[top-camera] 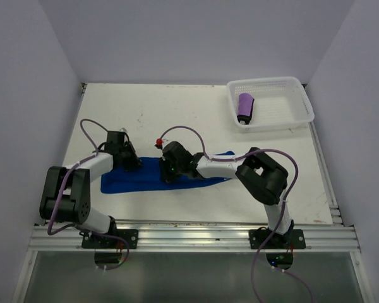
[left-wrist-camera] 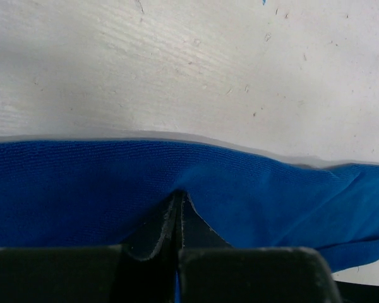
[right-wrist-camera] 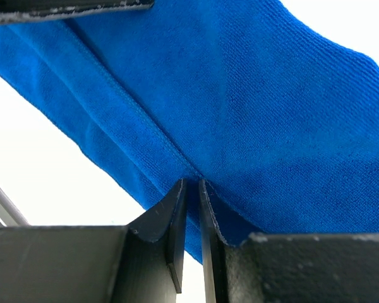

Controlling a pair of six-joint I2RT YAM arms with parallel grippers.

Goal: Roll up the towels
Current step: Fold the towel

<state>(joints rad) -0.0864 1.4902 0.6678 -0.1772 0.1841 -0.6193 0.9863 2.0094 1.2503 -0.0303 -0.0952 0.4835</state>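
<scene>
I'm pinching the blue towel (top-camera: 145, 180) with left gripper (left-wrist-camera: 179, 197) and right gripper (right-wrist-camera: 192, 183), both clamped narrow, seemingly stretching it flat for rolling.

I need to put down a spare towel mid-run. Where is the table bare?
The table is bare beyond the blue towel, left of the basket, and on the right between basket and near rail. The middle is crowded: the left end effector and right end effector both pinch the towel.

Flat towel (top-camera: 145, 178) lies on table (top-camera: 177, 117), near front edge. Left gripper (top-camera: 131, 163) on its left part, right gripper (top-camera: 167, 172) on middle. Rolled towel (top-camera: 245, 107) in basket (top-camera: 297, 95), back right corner.
</scene>
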